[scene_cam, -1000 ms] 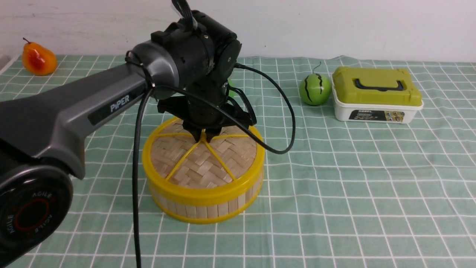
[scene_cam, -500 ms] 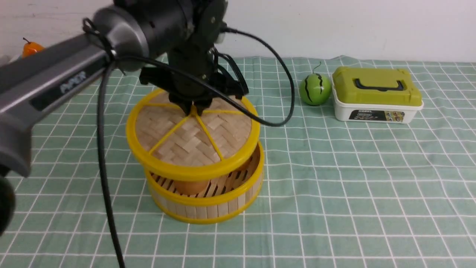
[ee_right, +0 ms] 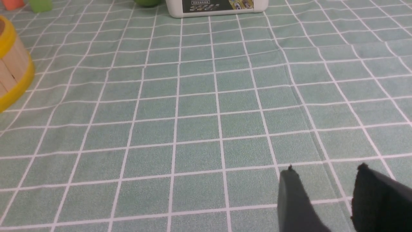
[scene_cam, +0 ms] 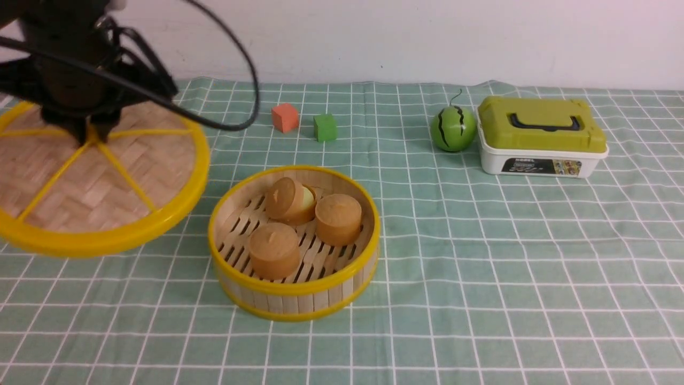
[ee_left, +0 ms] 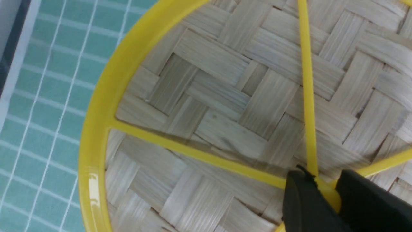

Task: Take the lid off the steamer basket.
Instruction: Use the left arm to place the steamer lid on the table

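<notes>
My left gripper (scene_cam: 90,135) is shut on the small centre knob of the lid (scene_cam: 128,182), a woven bamboo disc with a yellow rim and spokes, and holds it in the air to the left of the steamer basket (scene_cam: 299,289). In the left wrist view the black fingers (ee_left: 305,203) pinch the yellow knob of the lid (ee_left: 225,106). The basket stands uncovered with three round brown cakes (scene_cam: 336,219) on its slatted floor. My right gripper (ee_right: 325,174) is open and empty above the cloth; the basket's wall (ee_right: 13,74) shows at that view's edge.
A green checked cloth (scene_cam: 507,256) covers the table. At the back lie an orange cube (scene_cam: 285,117) and a green cube (scene_cam: 325,127). At the back right are a toy watermelon (scene_cam: 453,128) and a white box with an olive-green lid (scene_cam: 541,136).
My left gripper has lifted the lid off the basket and carried it to the left. The cakes inside and the two cubes behind have come into view.
</notes>
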Motion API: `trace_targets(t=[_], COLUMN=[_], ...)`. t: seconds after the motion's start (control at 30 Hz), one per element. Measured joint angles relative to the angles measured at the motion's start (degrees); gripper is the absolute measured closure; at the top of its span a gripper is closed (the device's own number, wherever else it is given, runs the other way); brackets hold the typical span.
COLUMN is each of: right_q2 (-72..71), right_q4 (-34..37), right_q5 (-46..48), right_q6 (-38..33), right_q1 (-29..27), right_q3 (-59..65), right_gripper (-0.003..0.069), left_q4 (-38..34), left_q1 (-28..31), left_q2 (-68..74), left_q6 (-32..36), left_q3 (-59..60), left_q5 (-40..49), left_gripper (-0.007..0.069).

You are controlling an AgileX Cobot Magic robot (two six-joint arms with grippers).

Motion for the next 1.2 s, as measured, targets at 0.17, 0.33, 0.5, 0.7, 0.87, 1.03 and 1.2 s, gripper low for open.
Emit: trace_targets(t=[0.17, 0.33, 0.5, 0.7, 0.87, 1.03, 1.2], right_q2=[0.00, 0.00, 0.00, 0.00, 0.00, 0.00, 0.00], right_q4=[0.00, 0.00, 0.00, 0.00, 0.00, 0.00, 0.00], right_q5=[0.00, 0.00, 0.00, 0.00, 0.00, 0.00, 0.00], right_q6=[0.00, 0.00, 0.00, 0.00, 0.00, 0.00, 0.00], right_q1=[0.00, 0.00, 0.00, 0.00, 0.00, 0.00, 0.00], right_q3=[0.00, 0.00, 0.00, 0.00, 0.00, 0.00, 0.00], right_gripper=[0.0418, 0.0418, 0.0418, 0.0418, 0.0418, 0.0418, 0.0418], left_q4=[-3.68, -6.46, -9.91, -10.22, -10.93, -14.46, -17.02], left_q1=[8.77, 10.18, 10.18, 10.18, 10.18, 10.18, 10.18], left_q2=[1.07, 3.44, 8.49, 12.72, 13.78, 13.73, 9.88], left_q6=[-5.02, -5.50, -3.09, -2.92, -2.92, -2.31, 1.65], left_q3=[9.47, 11.87, 11.99, 11.99, 11.99, 11.99, 11.99], left_q5=[-8.84, -16.16, -21.44, -22.71, -23.78, -24.14, -21.45], left_gripper=[0.0512, 0.0512, 0.0512, 0.0512, 0.0482, 0.0327, 0.0273])
